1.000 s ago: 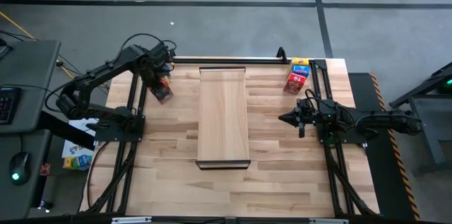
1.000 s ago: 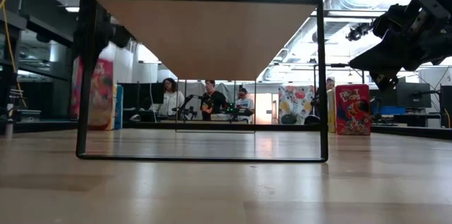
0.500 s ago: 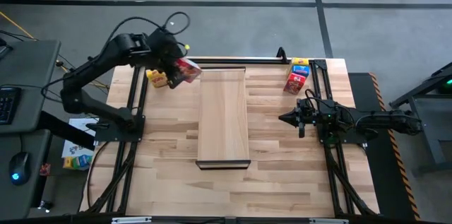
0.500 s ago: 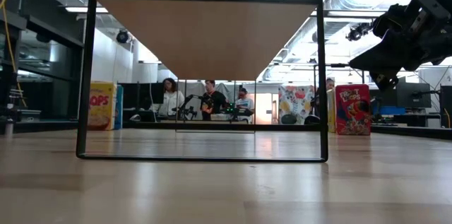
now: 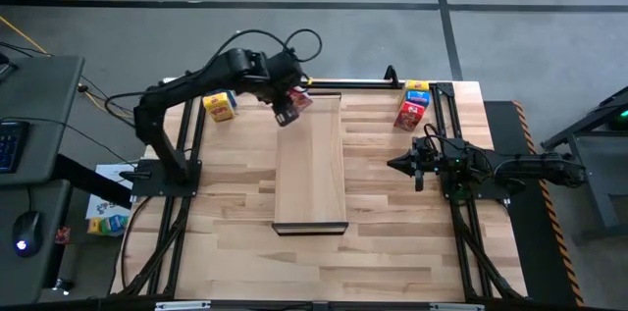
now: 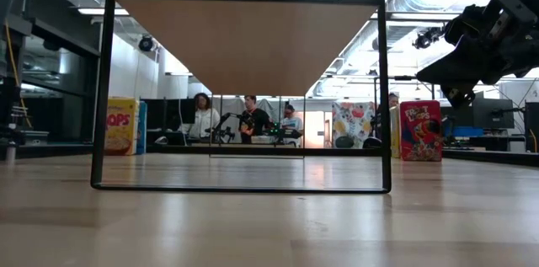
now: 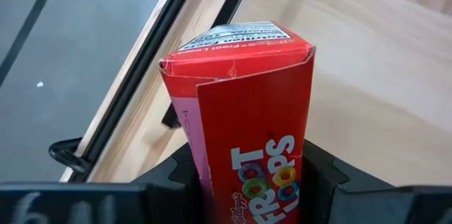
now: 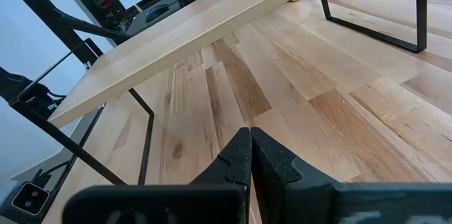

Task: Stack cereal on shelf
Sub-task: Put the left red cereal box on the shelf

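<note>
My left gripper (image 5: 290,111) is shut on a red cereal box (image 7: 244,118) and hangs above the far left corner of the shelf (image 5: 310,164), a pale board on a black frame. A yellow cereal box (image 5: 220,105) stands on the table left of the shelf, with a blue one (image 6: 141,126) beside it in the low view. Yellow (image 5: 417,86), blue (image 5: 420,99) and red (image 5: 408,115) boxes stand together at the far right. My right gripper (image 5: 397,164) is shut right of the shelf, holding nothing. My left gripper pinches the red box between its two fingers (image 7: 176,174), one on the pink side face (image 7: 194,160) and one on the opposite face, at the box's near end. The fingers slant down from above. The box is lifted clear, its flap end (image 7: 233,44) pointing away from the gripper.
A black rail (image 5: 324,82) runs along the table's far edge behind the shelf. The shelf's black frame (image 6: 103,90) stands on the tabletop, with room under the board. People sit in the room beyond the table (image 6: 248,120).
My left gripper has swung from the table's far left corner toward the right and upward, carrying the red box. The box has left the spot beside the yellow box and now hangs over the shelf's far left corner. The wrist has turned on the way.
</note>
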`<action>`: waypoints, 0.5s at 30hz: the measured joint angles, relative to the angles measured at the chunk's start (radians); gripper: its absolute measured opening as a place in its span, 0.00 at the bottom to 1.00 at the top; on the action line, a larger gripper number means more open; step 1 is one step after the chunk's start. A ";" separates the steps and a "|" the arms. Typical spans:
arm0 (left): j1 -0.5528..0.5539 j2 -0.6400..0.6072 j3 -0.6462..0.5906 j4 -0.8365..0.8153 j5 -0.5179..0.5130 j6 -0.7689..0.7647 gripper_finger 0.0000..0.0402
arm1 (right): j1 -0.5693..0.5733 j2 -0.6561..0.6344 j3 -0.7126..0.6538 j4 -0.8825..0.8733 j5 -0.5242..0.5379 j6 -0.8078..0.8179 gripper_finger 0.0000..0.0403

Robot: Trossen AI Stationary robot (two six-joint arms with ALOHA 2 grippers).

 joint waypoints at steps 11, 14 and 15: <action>-0.004 0.049 0.050 -0.134 0.015 -0.038 0.34 | 0.000 0.000 0.000 0.000 0.000 0.000 0.00; -0.005 0.049 0.049 -0.129 0.016 -0.035 0.34 | 0.000 0.000 0.000 0.000 0.000 0.000 0.00; -0.006 0.049 0.049 -0.129 0.016 -0.030 0.34 | 0.000 0.000 0.000 0.000 0.000 0.000 0.00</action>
